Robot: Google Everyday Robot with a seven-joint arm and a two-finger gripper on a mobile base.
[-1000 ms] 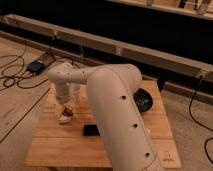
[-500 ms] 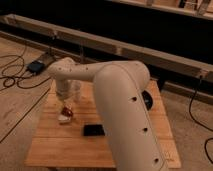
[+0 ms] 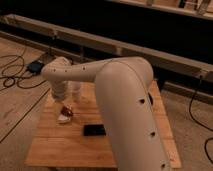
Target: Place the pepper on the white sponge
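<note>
Wooden worktop (image 3: 55,150), and the black flat rectangle (image 3: 94,130) lies just right of the white sponge (image 3: 63,119). The big white arm (image 3: 120,95) bends down from the right, gripper (image 3: 65,109) directly over the sponge. The reddish pepper (image 3: 67,112) sits at the sponge's top edge; the fingers do not grasp it.

- One arm (image 3: 125,95), with one gripper (image 3: 65,106) low over the left part of the table.
- One wooden table (image 3: 55,147).
- One pepper (image 3: 67,111).
- One white sponge (image 3: 63,118).
- One black flat rectangle (image 3: 94,130).
- Several cables (image 3: 12,75) on the floor.
</note>
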